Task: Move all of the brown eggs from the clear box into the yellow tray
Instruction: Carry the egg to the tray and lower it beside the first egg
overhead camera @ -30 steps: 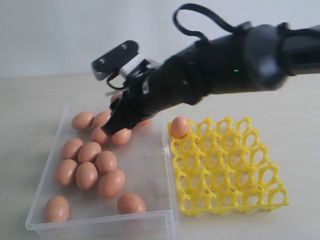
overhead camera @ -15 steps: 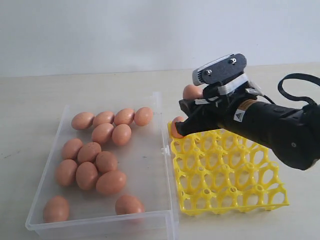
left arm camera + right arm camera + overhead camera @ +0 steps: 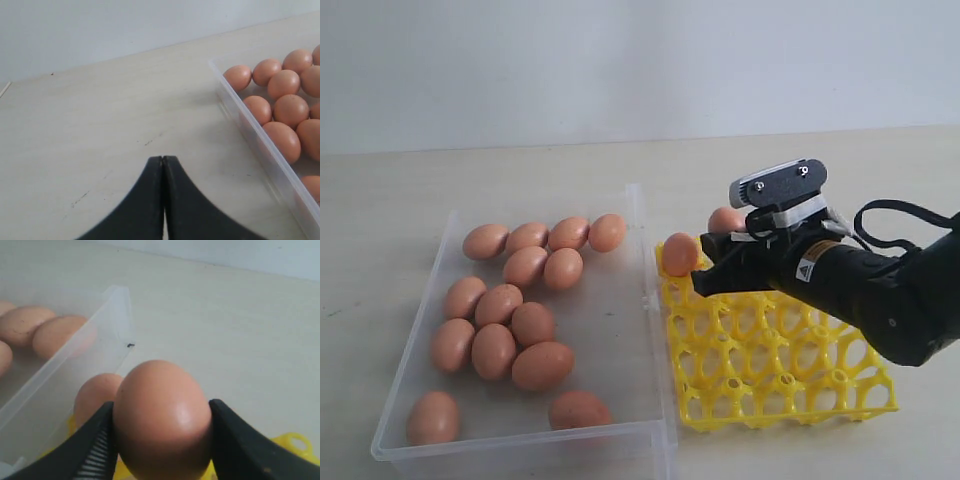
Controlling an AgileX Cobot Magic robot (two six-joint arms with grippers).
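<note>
My right gripper (image 3: 713, 255) is shut on a brown egg (image 3: 725, 219) and holds it just above the far row of the yellow tray (image 3: 790, 350). In the right wrist view the egg (image 3: 162, 415) sits between both fingers (image 3: 100, 440). One egg (image 3: 680, 254) rests in the tray's far left corner cup, right beside the held one. Several brown eggs (image 3: 525, 325) lie in the clear box (image 3: 520, 446) on the left. My left gripper (image 3: 163, 160) is shut and empty above bare table, beside the box's outer wall (image 3: 260, 135); the exterior view does not show it.
The tray stands right against the box's right wall (image 3: 652, 330). The pale tabletop (image 3: 400, 200) runs around both, with a plain white wall behind. The right arm (image 3: 880, 290) stretches over the tray's far right part.
My right gripper lifted an egg out of the far end of the box, carried it rightward over the tray, then sank lower beside the egg in the corner cup.
</note>
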